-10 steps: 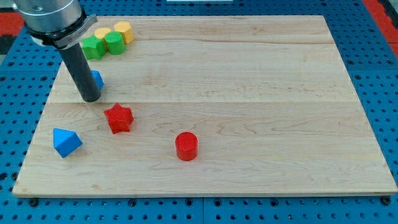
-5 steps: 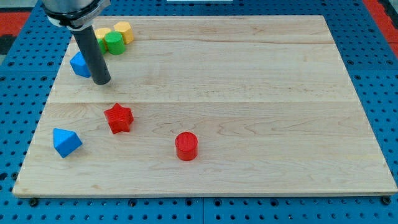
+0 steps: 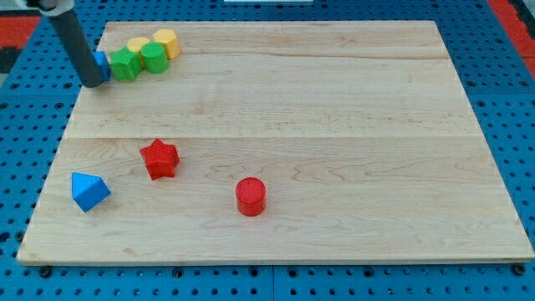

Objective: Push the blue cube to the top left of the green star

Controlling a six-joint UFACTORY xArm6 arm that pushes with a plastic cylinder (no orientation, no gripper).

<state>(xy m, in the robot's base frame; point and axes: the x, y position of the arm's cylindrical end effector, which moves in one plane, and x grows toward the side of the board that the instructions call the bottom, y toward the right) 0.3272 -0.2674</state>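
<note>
The blue cube (image 3: 102, 63) sits near the board's top-left edge, mostly hidden behind my rod, just left of the green star (image 3: 125, 63). My tip (image 3: 94, 82) rests at the cube's lower-left side, touching or nearly touching it. The green star lies beside a green cylinder (image 3: 153, 57).
Two yellow blocks (image 3: 165, 41) sit behind the green ones at the view's top left. A red star (image 3: 159, 159) and a red cylinder (image 3: 250, 196) lie lower mid-board. A blue wedge-like block (image 3: 89, 191) lies at the lower left. The wooden board (image 3: 334, 125) rests on blue pegboard.
My tip has swept from the board's left-middle up and left to the top-left edge. The blue cube has moved up with it, to just left of the green star.
</note>
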